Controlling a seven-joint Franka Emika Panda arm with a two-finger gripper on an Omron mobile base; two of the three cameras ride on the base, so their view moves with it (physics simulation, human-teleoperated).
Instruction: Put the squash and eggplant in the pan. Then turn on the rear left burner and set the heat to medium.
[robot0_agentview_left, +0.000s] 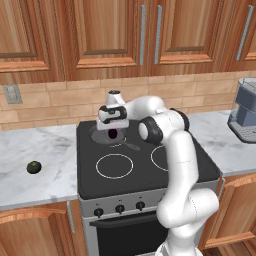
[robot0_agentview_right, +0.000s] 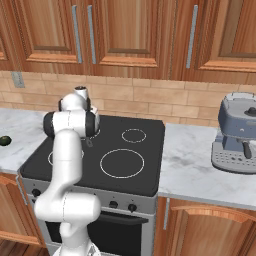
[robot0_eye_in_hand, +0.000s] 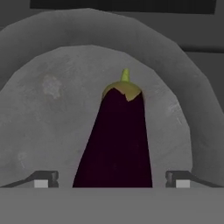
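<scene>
My gripper hangs over the pan at the rear left of the black cooktop. In the hand view the gripper is open, and its fingertips stand well clear of the eggplant on both sides. The dark purple eggplant is over the grey pan floor, green stem end away from the hand. I cannot tell whether it rests on the pan. The squash, a small dark green ball, sits on the left marble counter. The pan covers the rear left burner.
Front burner rings mark the glass near me. A row of knobs runs along the stove front. A grey coffee machine stands on the right counter. Wooden cabinets hang above the brick backsplash.
</scene>
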